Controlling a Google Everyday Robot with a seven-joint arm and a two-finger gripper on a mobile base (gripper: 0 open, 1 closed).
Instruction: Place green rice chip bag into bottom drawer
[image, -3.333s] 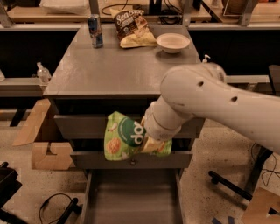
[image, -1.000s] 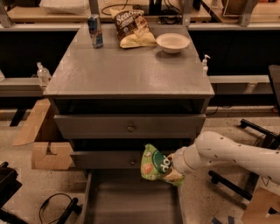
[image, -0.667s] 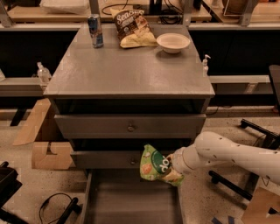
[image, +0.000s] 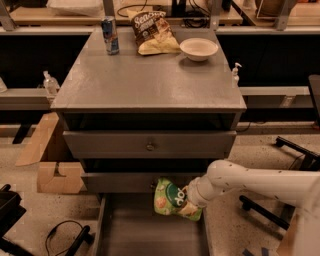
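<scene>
The green rice chip bag (image: 171, 198) is a bright green pouch with a dark circle and white lettering. It hangs in front of the middle drawer's face, just above the open bottom drawer (image: 150, 235). My gripper (image: 191, 198) is at the end of the white arm that reaches in from the right. It is shut on the bag's right side and holds it over the back right part of the grey tray. The bag partly hides the middle drawer's knob.
The cabinet top (image: 150, 75) holds a blue can (image: 110, 35), a brown-and-yellow chip bag (image: 152, 31) and a white bowl (image: 198, 48). Cardboard boxes (image: 52, 165) stand left of the cabinet. A cable (image: 65, 237) lies on the floor at lower left.
The arm has swung from in front of the upper drawers down to the right, lowering the bag to just above the bottom drawer. It is still lowering the bag.
</scene>
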